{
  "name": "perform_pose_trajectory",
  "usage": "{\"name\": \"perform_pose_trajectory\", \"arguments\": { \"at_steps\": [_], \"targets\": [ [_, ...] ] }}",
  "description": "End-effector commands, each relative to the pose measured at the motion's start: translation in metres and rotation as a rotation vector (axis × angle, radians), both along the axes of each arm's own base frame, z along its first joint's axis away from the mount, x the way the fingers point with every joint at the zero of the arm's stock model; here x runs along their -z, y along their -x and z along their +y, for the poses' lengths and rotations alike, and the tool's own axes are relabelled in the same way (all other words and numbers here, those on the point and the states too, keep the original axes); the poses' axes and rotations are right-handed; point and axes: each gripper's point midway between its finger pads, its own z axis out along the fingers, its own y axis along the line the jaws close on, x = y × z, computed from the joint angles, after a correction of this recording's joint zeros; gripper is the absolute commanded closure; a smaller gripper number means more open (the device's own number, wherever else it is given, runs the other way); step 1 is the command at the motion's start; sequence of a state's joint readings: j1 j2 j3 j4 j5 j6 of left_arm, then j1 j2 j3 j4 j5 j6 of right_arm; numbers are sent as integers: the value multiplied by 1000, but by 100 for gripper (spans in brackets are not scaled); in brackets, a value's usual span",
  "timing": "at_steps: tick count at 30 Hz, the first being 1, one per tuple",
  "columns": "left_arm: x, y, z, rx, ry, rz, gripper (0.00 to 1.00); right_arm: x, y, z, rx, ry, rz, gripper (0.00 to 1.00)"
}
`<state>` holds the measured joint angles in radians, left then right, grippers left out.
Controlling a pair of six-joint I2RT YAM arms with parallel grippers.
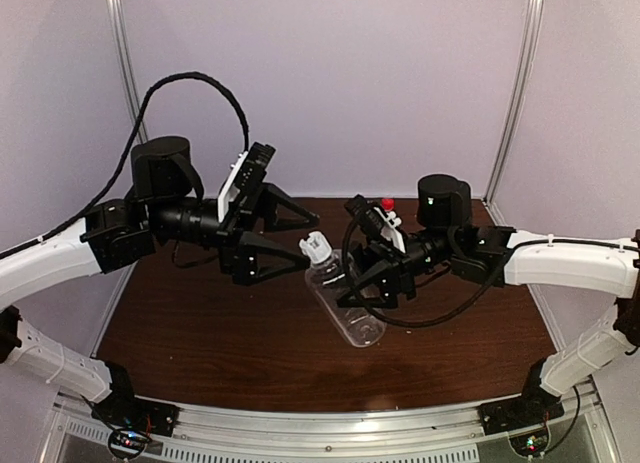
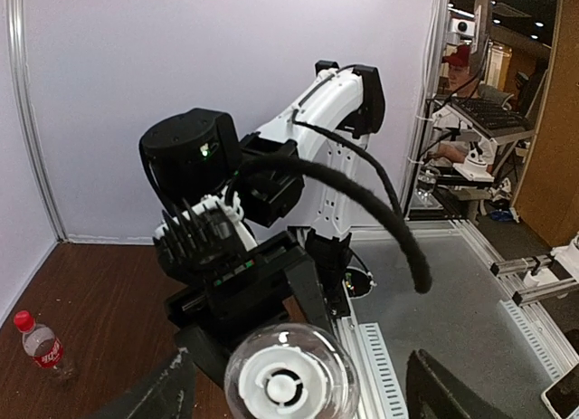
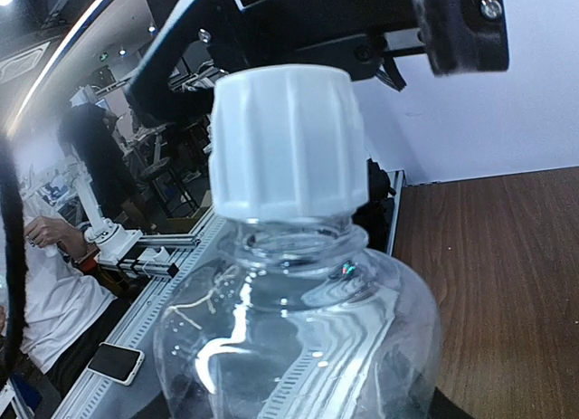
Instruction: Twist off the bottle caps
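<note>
**White cap (image 1: 316, 246) sitting between wide-open fingers, clear bottle (image 1: 345, 305) gripped from the right**

To the left of the clear bottle, the left gripper (image 1: 310, 243) is pointing at the bottle's neck. Its fingers (image 2: 154, 394) are standing wide open, one on each side of the white cap. In the left wrist view they are not touching the cap, and this gripper is holding nothing.

The white cap is sitting on the neck of the clear bottle. How tightly it is screwed on, I cannot tell. The clear bottle is leaning, with the cap toward the left gripper and the base toward the near edge of the table (image 1: 200, 333).

To the right of the clear bottle, the right gripper (image 1: 362, 286) is clamping the bottle's body between its two fingers.

Behind the clear bottle, toward the far edge, the red-label bottle (image 2: 43, 347) is standing upright on the table, well apart from both grippers. The red cap (image 2: 24, 320) is sitting on top of it.
</note>
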<state>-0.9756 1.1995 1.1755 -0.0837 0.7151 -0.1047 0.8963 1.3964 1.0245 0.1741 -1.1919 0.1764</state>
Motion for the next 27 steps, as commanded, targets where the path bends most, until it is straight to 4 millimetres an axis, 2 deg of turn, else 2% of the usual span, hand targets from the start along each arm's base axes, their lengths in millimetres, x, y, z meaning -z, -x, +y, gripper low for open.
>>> {"name": "perform_pose_trajectory", "arguments": {
  "at_steps": [1,9,17,22,27],
  "targets": [
    [-12,1,-4,55,35,-40,21,-26,7,-1,-66,-74,-20,51],
    [-5,-2,-10,98,34,5,43,-24,6,0,-64,-74,-20,51],
    [-2,-8,-14,86,36,42,59,-19,-2,3,-23,-59,-24,53],
    [3,-22,-16,7,18,91,74,-14,-25,8,133,-9,-63,55],
    [9,-59,-17,-220,7,187,76,-5,-59,10,335,52,-108,55]
  ]
}}
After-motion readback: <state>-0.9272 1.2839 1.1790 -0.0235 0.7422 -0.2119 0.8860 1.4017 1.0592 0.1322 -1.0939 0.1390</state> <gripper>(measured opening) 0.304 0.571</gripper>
